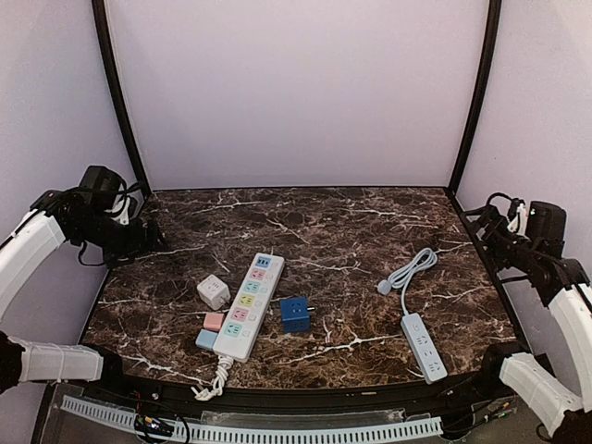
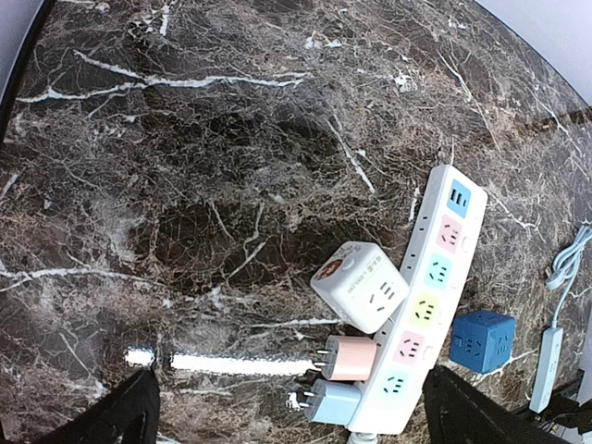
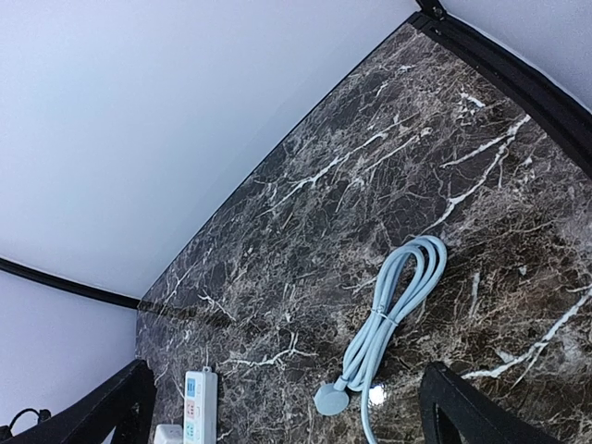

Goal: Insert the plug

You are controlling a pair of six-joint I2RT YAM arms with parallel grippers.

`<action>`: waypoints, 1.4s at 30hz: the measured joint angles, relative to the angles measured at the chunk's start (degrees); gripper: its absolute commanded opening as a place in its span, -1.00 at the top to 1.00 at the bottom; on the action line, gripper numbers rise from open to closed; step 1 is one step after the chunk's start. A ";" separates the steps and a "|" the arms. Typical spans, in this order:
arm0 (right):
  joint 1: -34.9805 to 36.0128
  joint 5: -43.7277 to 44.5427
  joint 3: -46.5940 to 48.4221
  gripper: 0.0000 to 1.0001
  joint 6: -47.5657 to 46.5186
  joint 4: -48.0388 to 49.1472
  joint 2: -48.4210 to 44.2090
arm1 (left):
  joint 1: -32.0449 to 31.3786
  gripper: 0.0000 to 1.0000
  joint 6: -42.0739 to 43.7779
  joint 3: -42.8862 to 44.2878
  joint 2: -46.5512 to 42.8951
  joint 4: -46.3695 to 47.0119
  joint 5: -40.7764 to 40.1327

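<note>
Top camera: the small round pale-grey plug (image 1: 384,288) lies on the dark marble counter (image 1: 351,217) right of centre, ending a looped soft grey cord (image 1: 413,266) from a short white power strip (image 1: 424,347), well apart from the long white power strip with pastel sockets (image 1: 248,305). Left wrist camera: the left jaws stand spread wide and empty well left of that long strip. Right wrist camera: the right jaws are spread and empty too, the plug far below them and off to the left. It looks light and rigid, its floppy cord likely to drag, so the hard plug body looks the place to pinch.
</note>
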 measured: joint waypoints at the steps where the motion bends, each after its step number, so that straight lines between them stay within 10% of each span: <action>1: 0.00 0.00 -0.11 -0.97 0.28 -0.11 -0.15 | -0.02 -0.99 0.00 -0.02 -0.22 -0.15 0.11; 42: -0.09 -0.85 3.28 -0.97 1.81 -23.43 -0.22 | -11.47 -0.85 -8.28 -10.88 0.20 2.12 2.29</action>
